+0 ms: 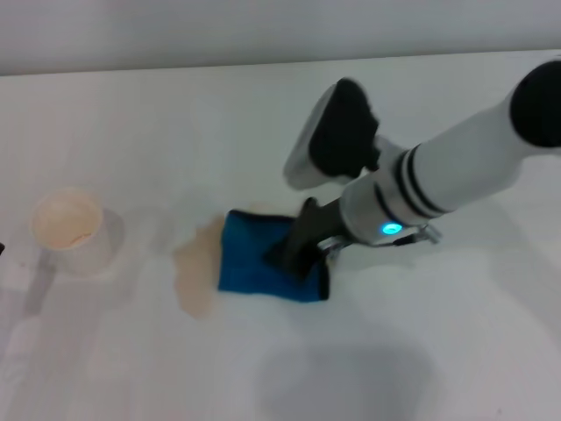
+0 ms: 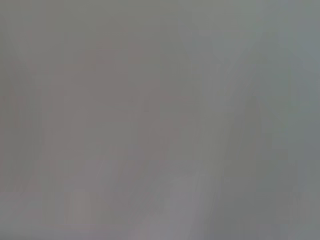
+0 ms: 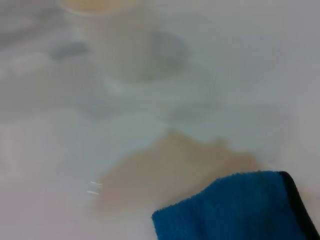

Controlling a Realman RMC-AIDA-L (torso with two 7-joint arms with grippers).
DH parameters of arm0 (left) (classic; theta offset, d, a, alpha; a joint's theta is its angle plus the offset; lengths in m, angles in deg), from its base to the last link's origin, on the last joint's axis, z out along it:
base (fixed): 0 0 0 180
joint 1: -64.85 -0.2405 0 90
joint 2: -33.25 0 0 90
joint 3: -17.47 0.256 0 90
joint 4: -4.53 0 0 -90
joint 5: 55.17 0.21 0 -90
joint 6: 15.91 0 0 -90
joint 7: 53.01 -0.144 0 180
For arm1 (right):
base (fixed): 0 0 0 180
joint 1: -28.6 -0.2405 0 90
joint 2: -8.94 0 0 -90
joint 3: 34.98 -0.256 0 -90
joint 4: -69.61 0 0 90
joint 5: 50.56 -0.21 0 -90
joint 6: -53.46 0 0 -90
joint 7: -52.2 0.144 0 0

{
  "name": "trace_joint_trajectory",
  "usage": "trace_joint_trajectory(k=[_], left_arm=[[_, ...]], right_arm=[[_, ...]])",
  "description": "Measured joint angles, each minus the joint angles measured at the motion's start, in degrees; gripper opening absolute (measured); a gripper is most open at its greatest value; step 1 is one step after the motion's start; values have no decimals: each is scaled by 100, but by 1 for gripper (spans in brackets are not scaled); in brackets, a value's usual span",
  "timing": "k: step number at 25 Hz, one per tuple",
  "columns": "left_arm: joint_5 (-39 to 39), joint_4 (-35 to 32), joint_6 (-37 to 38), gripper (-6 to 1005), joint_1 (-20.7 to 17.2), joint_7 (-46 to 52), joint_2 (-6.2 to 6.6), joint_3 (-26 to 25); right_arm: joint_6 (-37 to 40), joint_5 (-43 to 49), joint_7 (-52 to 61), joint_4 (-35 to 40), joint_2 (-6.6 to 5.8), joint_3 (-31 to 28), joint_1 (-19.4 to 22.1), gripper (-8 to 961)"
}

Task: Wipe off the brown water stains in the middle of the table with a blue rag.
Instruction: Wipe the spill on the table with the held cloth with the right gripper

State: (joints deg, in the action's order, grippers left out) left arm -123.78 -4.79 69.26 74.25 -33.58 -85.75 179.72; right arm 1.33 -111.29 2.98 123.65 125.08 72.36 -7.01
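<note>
I have the right gripper [image 1: 294, 250] pressed down onto the blue rag [image 1: 254, 259] near the middle of the table [image 1: 456, 351], its dark fingers planted on the cloth's 3 o'clock half. I cannot tell whether they are pinching a fold or just pushing flat. I read that placement as deliberate: holding the trailing side lets the free edge lead into the spill.

The brown water stains [image 1: 197, 267] lie at 9 o'clock from the rag, touching its leading edge, and part of the blotch may already sit under the cloth. From the right wrist view, the rag [image 3: 240, 207] covers one margin of the stain [image 3: 175, 170], while most of the tan patch is bare. So I judge the wipe barely begun; the next stroke should drag toward 9 o'clock.

A white paper cup [image 1: 70, 230] stands farther out at 9 o'clock, well apart from the stain; a long sweep could nudge it.

My left arm is out of sight, and its wrist view shows only a blank grey surface.
</note>
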Motion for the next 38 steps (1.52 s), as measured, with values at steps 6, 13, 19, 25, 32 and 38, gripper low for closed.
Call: trace_joint_trajectory(k=[6, 13, 19, 25, 32, 38], left_arm=[[0, 0, 0, 875, -3, 0, 0, -1], [2, 0, -1, 876, 21, 0, -1, -1], [5, 0, -4, 875, 26, 0, -9, -1], [2, 0, -8, 875, 26, 0, -9, -1], [-2, 0, -9, 876, 27, 0, -9, -1], [-4, 0, -9, 876, 4, 0, -5, -1]], right_arm=[[245, -788, -213, 282, 5, 929, 0, 42], [597, -1443, -530, 355, 5, 1452, -9, 42], [1263, -1508, -551, 223, 5, 1657, 1, 42], [1655, -1522, -515, 42, 5, 1645, 6, 43], [1883, -1529, -537, -343, 2, 1197, -85, 43], [1891, -1437, -589, -567, -45, 607, -106, 44]])
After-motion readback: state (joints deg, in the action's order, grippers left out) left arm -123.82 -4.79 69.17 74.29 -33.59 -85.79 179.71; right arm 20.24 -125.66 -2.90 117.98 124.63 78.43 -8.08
